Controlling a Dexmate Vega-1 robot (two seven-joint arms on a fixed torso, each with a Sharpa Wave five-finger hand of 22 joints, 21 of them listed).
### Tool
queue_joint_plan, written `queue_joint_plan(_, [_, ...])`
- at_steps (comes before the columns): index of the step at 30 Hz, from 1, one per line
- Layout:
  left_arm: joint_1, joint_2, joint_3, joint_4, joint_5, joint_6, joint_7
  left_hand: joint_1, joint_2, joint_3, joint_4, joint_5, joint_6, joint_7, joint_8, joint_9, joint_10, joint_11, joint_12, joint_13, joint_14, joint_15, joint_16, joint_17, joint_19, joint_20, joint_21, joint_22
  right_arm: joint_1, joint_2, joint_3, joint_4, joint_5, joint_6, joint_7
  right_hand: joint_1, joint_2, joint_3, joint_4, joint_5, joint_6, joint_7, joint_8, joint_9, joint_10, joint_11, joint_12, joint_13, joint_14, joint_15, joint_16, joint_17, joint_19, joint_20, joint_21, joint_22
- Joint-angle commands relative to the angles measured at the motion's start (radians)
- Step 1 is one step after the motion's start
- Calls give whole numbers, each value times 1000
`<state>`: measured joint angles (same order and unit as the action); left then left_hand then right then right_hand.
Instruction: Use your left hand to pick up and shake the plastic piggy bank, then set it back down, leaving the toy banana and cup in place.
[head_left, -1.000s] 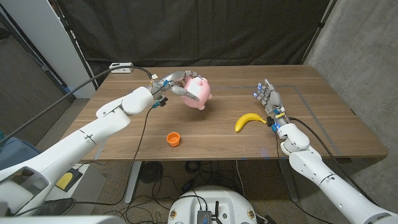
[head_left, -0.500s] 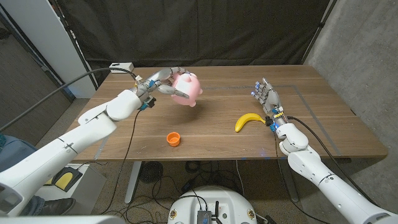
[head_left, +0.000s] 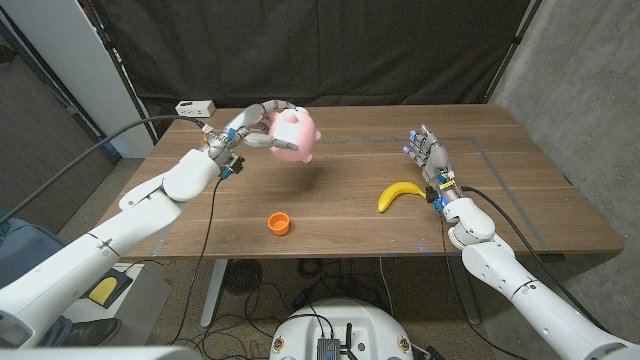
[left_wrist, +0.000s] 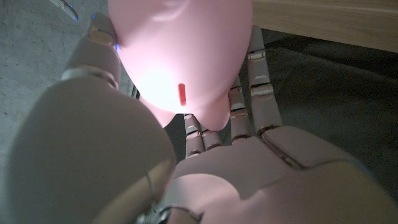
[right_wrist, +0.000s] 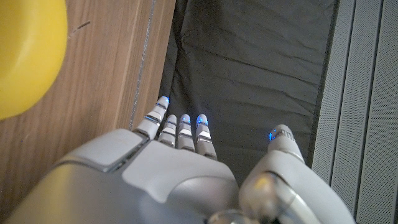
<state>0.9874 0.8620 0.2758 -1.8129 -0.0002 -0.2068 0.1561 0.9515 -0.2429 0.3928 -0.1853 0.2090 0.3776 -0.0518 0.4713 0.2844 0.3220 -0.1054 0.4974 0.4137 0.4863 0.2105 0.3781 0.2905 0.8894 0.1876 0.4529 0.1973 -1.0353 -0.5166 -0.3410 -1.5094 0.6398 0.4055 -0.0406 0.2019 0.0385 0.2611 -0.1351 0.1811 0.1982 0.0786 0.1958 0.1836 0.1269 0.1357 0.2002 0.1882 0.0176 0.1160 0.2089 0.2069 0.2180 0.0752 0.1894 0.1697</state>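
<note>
Left hand (head_left: 245, 128) — raised above the table's far left part, fingers wrapped around the pink piggy bank (head_left: 294, 135), which hangs clear of the wood with its shadow on the surface below. From the left wrist camera the piggy bank (left_wrist: 186, 56) fills the space between thumb and fingers (left_wrist: 258, 74), a small red mark visible on its glowing pink side; the hand (left_wrist: 205, 162) cradles it from behind.

Right hand (head_left: 430, 160) — at the table's right side, held raised above it with fingers straight, close together and holding nothing; the right wrist camera shows the same hand (right_wrist: 180, 162) with blue-lit fingertips (right_wrist: 185, 118) reaching toward the dark curtain.

Toy banana (head_left: 400, 194) — lying on the wooden table (head_left: 520, 200), just beside the right hand, on the side toward the table's middle; its yellow body (right_wrist: 25, 56) appears at the edge of the right wrist picture.

Orange cup (head_left: 279, 223) — upright near the table's front edge, well below and apart from the lifted piggy bank.
</note>
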Motion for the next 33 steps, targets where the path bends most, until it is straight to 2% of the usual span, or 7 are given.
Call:
queue_joint_plan(1, [96, -119, -133, 125, -235, -318, 106, 386, 394, 109, 19, 2, 236, 147, 3, 63, 262, 113, 8, 98, 264, -253, 6, 6, 102, -157, 9, 3, 6, 9, 0, 24, 5, 11, 12, 9, -2, 0, -3, -1, 4, 1, 0, 6, 5, 6, 4, 6, 3, 5, 3, 6, 7, 1, 7, 5])
queue_joint_plan(7, [149, -203, -203, 171, -345, -465, 110, 378, 396, 107, 25, 0, 237, 144, 1, 62, 262, 112, 7, 101, 265, -252, 5, 7, 101, -158, 13, 3, 21, 14, -7, 36, 8, 2, 22, 9, -2, 0, -3, -1, 4, 3, 0, 6, 5, 6, 4, 6, 3, 6, 3, 6, 7, 1, 7, 5])
queue_joint_plan(14, [162, -363, -249, 272, -565, -695, 49, 374, 394, 107, 25, -2, 237, 139, -3, 59, 260, 108, 4, 104, 269, -260, 4, 7, 97, -159, 16, 2, 33, 11, -13, 40, -3, -3, 23, 9, -2, -1, -3, -1, 4, 3, 0, 6, 5, 5, 4, 6, 2, 5, 3, 6, 7, 1, 7, 5])
queue_joint_plan(18, [158, -447, -269, 321, -698, -789, 6, 370, 394, 108, 27, -2, 239, 137, -4, 58, 260, 105, 2, 106, 266, -258, 0, 7, 94, -161, 17, 2, 33, 6, -13, 31, -8, -13, 13, 9, -2, -1, -3, -1, 4, 3, 0, 6, 5, 5, 4, 6, 3, 6, 3, 6, 8, 1, 7, 5])
queue_joint_plan(24, [166, -526, -290, 356, -860, -830, -52, 364, 394, 109, 27, -3, 241, 134, -7, 56, 264, 97, 1, 109, 270, -267, -3, 5, 92, -168, 21, 1, 34, -1, -14, 23, -16, -19, 9, 10, -2, -1, -3, -1, 4, 3, 0, 6, 5, 5, 3, 6, 3, 5, 3, 6, 8, 1, 7, 5])
queue_joint_plan(33, [152, -605, -296, 401, -894, -811, -51, 357, 396, 110, 30, -3, 244, 130, -10, 54, 269, 93, 0, 112, 278, -276, -3, 4, 92, -176, 26, 1, 34, -4, -17, 10, -15, -38, 2, 10, -2, -2, -3, -1, 4, 3, 0, 6, 4, 5, 3, 6, 3, 5, 3, 6, 8, 1, 7, 5])
